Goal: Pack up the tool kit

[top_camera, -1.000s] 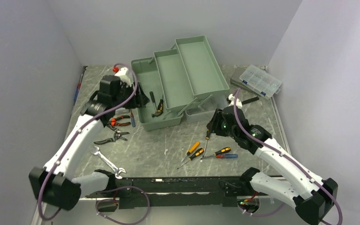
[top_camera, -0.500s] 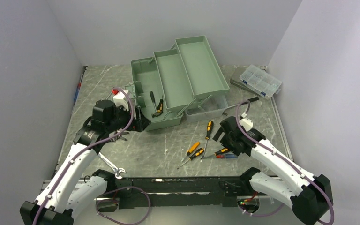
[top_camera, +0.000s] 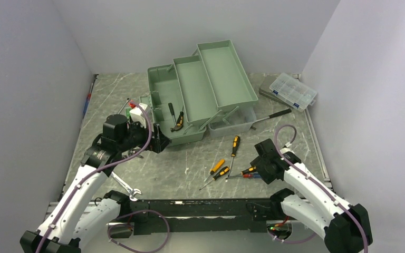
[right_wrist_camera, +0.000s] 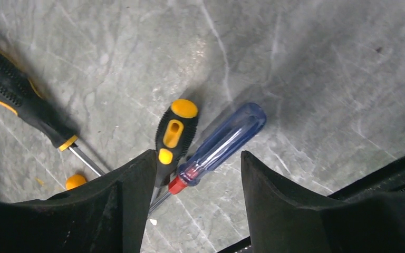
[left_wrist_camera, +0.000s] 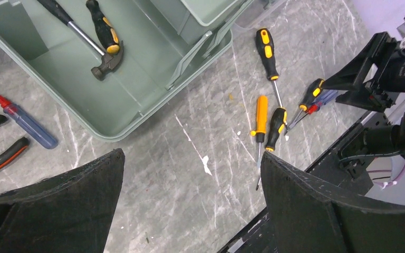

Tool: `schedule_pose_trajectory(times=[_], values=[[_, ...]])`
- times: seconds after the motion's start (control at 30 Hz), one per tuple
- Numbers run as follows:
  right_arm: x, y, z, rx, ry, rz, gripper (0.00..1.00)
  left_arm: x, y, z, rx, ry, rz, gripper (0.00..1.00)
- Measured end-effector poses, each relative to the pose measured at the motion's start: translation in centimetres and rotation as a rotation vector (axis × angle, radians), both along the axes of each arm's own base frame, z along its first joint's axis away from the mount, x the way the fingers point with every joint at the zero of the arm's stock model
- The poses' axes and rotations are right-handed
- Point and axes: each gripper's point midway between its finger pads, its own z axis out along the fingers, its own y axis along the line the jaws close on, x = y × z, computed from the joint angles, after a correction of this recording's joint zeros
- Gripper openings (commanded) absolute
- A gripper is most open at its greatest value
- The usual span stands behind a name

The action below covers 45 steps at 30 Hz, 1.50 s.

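Note:
The sage-green toolbox [top_camera: 162, 84] stands open at the back with its trays folded out. A hammer [left_wrist_camera: 103, 39] and a screwdriver [top_camera: 172, 112] lie in its bottom. My left gripper [top_camera: 161, 141] is open and empty, over bare table by the box's near corner [left_wrist_camera: 192, 158]. My right gripper [top_camera: 257, 167] is open, low over a blue-handled screwdriver [right_wrist_camera: 221, 142] and a black-and-yellow screwdriver [right_wrist_camera: 174, 134]. The blue handle lies between its fingers [right_wrist_camera: 198, 155]. More screwdrivers [top_camera: 234, 145] lie on the table in the middle.
A wrench [top_camera: 122, 184] lies near left. Red-handled pliers [left_wrist_camera: 2, 158] and a blue screwdriver [left_wrist_camera: 29, 126] lie left of the box. A clear organizer box [top_camera: 293, 90] sits back right, with a long black-handled tool [top_camera: 271, 116] in front of it.
My left gripper has come from over the box's left end to its near corner. My right gripper has moved nearer and right, from the black-and-orange screwdriver down to the blue one.

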Motion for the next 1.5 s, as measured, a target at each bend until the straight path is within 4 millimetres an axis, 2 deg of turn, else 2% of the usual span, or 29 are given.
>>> schedule_pose_trajectory(times=[0.27, 0.37, 0.43, 0.6, 0.93, 0.97, 1.07, 1.1, 1.3, 1.5], values=[[-0.8, -1.7, 0.0, -0.015, 0.021, -0.106, 0.54, -0.7, 0.2, -0.2, 0.036, -0.016, -0.041, 0.99], [-1.3, -2.5, -0.2, -0.036, 0.042, -0.142, 0.52, -1.2, 0.3, 0.8, 0.042, -0.064, -0.058, 0.99], [-1.6, -2.9, -0.3, -0.046, 0.054, -0.160, 0.51, -1.5, 0.6, 2.2, 0.044, -0.122, -0.066, 0.99], [-1.4, -3.1, -0.3, -0.043, 0.053, -0.183, 0.47, -1.9, 0.8, 3.4, 0.045, -0.187, -0.074, 0.99], [-0.9, -2.8, -2.1, -0.059, 0.116, -0.185, 0.33, -2.0, 0.9, 3.3, 0.051, -0.195, -0.077, 1.00], [-0.8, -2.8, -2.2, -0.057, 0.116, -0.186, 0.28, -2.0, 0.9, 3.3, 0.051, -0.196, -0.077, 0.99], [-0.7, -2.6, -2.4, -0.046, 0.110, -0.183, 0.03, -2.0, 0.9, 3.3, 0.051, -0.198, -0.077, 0.99], [-0.7, -2.6, -2.4, -0.047, 0.111, -0.178, 0.00, -2.0, 0.9, 3.3, 0.052, -0.198, -0.076, 0.99], [-0.8, -2.7, -1.7, -0.073, 0.127, -0.112, 0.00, -2.1, 0.9, 3.3, 0.051, -0.202, -0.075, 0.99], [0.7, -2.5, 1.7, -0.096, 0.099, -0.040, 0.00, -2.2, 1.0, 3.5, 0.050, -0.210, -0.075, 0.99]])
